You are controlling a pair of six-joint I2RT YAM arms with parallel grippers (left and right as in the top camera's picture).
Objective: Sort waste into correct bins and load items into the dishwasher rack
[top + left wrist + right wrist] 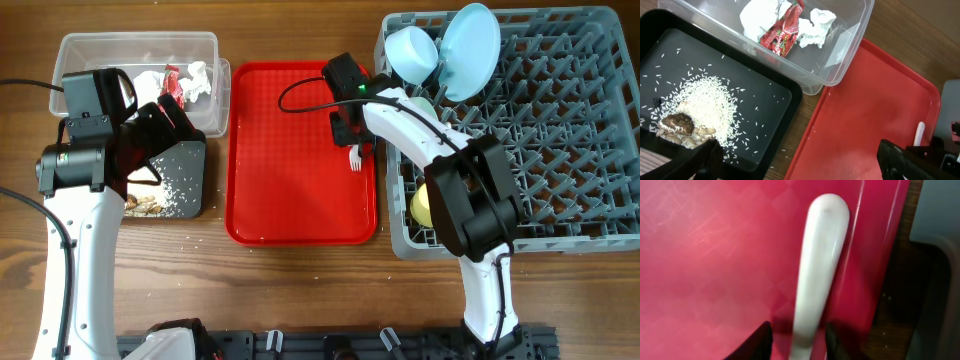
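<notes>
The white plastic fork [354, 158] lies at the right edge of the red tray [290, 190]. My right gripper [350, 135] is low over it and open, with a finger on each side of the fork's handle [817, 265] and a gap on both sides. My left gripper [165, 125] is open and empty above the black tray [760, 100], which holds rice and brown scraps [682, 125]. The clear tub [840, 55] holds the red wrapper [785, 30] and white tissue [757, 15]. The grey rack [560, 130] holds the pale blue bowl [412, 52], light blue plate [470, 45] and yellow cup [421, 206]. No spoon is in view.
The red tray lies between the black tray and the rack, with bare wood [300, 290] in front of it. My right arm crosses the rack's left side and partly hides a mint green bowl [425, 104]. Loose rice grains lie on the wood beside the black tray [807, 132].
</notes>
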